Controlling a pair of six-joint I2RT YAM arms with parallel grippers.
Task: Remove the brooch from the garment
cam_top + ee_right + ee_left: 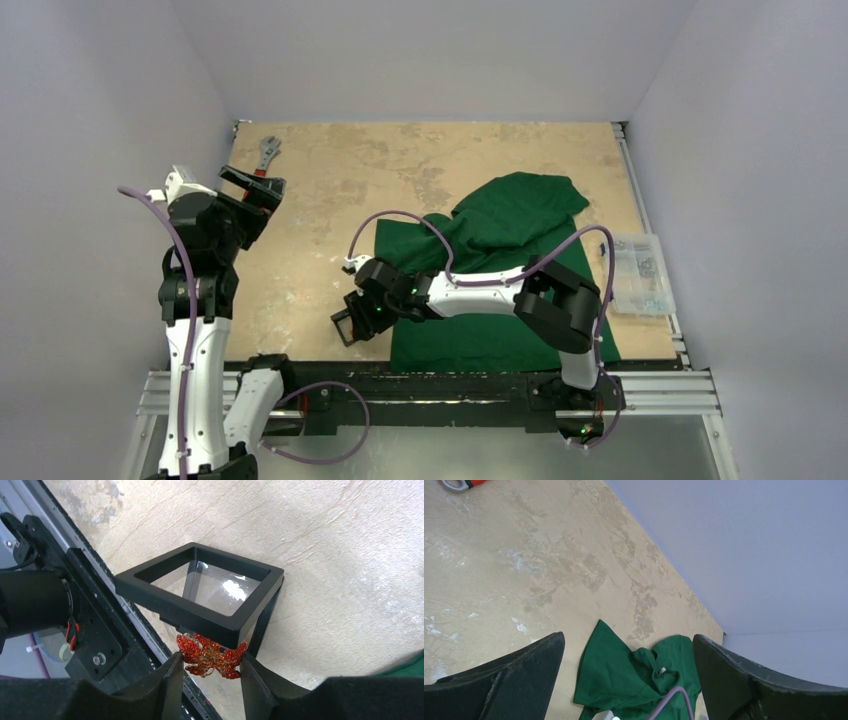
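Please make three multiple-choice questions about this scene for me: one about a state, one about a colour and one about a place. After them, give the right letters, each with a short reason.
1. How is the left gripper?
A. wide open, empty
B. fully shut, empty
C. clamped on something

2. Which colour is the garment?
A. white
B. dark green
C. blue

3. Where is the brooch?
A. pinned on the garment
B. in the left gripper
C. between the fingers of the right gripper, close to the black frame

Answers:
1 A: its fingers stand far apart with nothing between them.
2 B: the top view shows dark green cloth.
3 C: the right wrist view shows the orange-red ornament pinched there.
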